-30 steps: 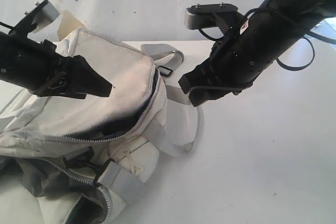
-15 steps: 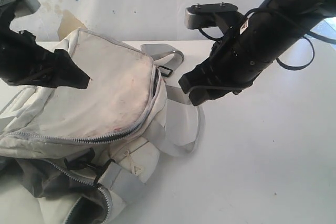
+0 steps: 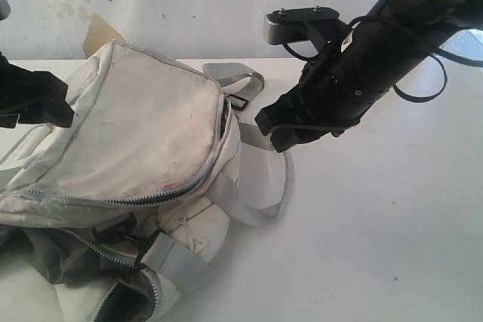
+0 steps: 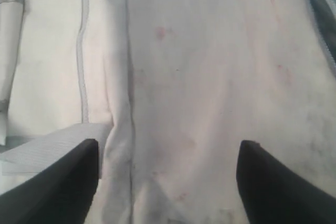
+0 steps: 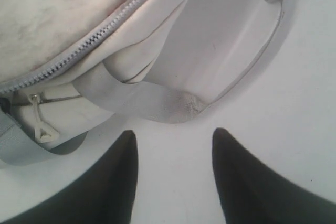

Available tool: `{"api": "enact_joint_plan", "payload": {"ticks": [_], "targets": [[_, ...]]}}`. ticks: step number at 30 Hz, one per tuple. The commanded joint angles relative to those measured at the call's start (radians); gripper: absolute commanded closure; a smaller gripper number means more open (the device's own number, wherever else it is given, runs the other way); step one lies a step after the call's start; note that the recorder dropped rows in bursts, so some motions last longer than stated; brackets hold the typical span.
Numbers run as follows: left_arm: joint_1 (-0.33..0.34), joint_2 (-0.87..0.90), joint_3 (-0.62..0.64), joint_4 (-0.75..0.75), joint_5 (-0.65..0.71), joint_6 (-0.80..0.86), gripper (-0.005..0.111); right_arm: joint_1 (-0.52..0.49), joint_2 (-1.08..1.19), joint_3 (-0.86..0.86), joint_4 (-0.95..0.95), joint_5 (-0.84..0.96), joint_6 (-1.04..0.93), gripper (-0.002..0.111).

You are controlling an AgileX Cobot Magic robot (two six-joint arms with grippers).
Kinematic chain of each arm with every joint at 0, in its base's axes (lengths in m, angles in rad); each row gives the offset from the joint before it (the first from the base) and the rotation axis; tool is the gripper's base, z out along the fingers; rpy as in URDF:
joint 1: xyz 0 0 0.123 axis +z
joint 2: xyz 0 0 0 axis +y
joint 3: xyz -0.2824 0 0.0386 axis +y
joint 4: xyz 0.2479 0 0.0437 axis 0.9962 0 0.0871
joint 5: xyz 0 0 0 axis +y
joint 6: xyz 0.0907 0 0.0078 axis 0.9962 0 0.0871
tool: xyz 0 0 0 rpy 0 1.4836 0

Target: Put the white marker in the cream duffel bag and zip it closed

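The cream duffel bag [image 3: 143, 133] lies on the left of the white table, its smudged top flap down flat. A grey zipper [image 3: 151, 196] runs along the flap's edge, and a thin dark gap shows at its right corner [image 3: 224, 120]. No white marker shows in any view. My left gripper [image 3: 62, 111] is at the far left edge, beside the bag's upper left; in the left wrist view it [image 4: 169, 144] is open over the cream fabric [image 4: 210, 66]. My right gripper [image 3: 275, 132] hangs open just right of the bag, and it [image 5: 175, 132] is over bare table near a grey strap [image 5: 157, 100].
A grey strap loop [image 3: 266, 186] trails from the bag toward the table's middle. Black buckles [image 3: 124, 233] and an unzipped lower pocket with dark grey lining [image 3: 113, 303] sit at the front left. A zip pull [image 5: 41, 128] hangs near the strap. The wall [image 3: 189, 5] stands behind.
My left gripper has drawn back to the left, off the bag. The flap, raised with a dark opening a second ago, now lies flat. The right arm has barely moved.
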Motion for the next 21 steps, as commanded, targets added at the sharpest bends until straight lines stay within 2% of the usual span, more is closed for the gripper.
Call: {"api": "enact_joint_plan", "payload": {"ticks": [1, 7, 16, 21], "targets": [[0.0, -0.004, -0.004, 0.142, 0.032, -0.148, 0.026, -0.006, 0.002, 0.0, -0.021, -0.018, 0.003, 0.066], [0.0, -0.004, 0.012, 0.195, 0.122, -0.221, 0.026, -0.006, 0.002, 0.0, -0.021, -0.032, 0.003, 0.066], [0.0, -0.002, 0.114, 0.18, -0.045, -0.293, 0.026, -0.006, 0.002, 0.0, -0.021, -0.088, 0.003, 0.066], [0.0, 0.031, 0.127, 0.159, -0.052, -0.295, 0.027, -0.006, 0.032, 0.0, -0.021, -0.196, 0.015, 0.066]]}}
